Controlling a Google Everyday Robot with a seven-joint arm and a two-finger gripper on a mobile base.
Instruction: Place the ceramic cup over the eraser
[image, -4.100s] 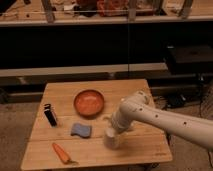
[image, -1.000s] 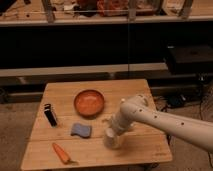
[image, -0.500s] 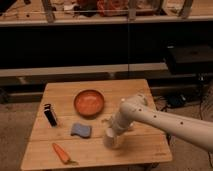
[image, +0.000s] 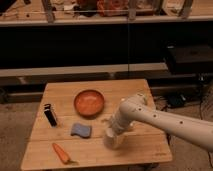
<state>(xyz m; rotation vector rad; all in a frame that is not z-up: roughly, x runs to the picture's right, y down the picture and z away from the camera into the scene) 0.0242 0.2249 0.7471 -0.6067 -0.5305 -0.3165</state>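
Above the worktop (image: 150, 147) front: my end effector (image: 115, 131), held low.
ceramic cup (image: 110, 142): right under it, upright.
grip: I cannot tell from here.
blue pad (image: 80, 130): just left of it.

1. A wooden table (image: 147, 150) is pictured before dark shelving (image: 100, 47), with a white robot arm (image: 165, 121) extended in from the picture's right.
2. The gripper (image: 114, 131) is lowered at the table's front centre, directly onto the ceramic cup (image: 110, 142), which is stood on the tabletop.
3. An orange bowl (image: 89, 102) is set behind the cup, and a blue-grey pad (image: 80, 130) is laid near it, toward the picture's left.
4. A black block (image: 50, 115) is stood upright near the left edge, and a carrot (image: 62, 153) is laid at the front left.
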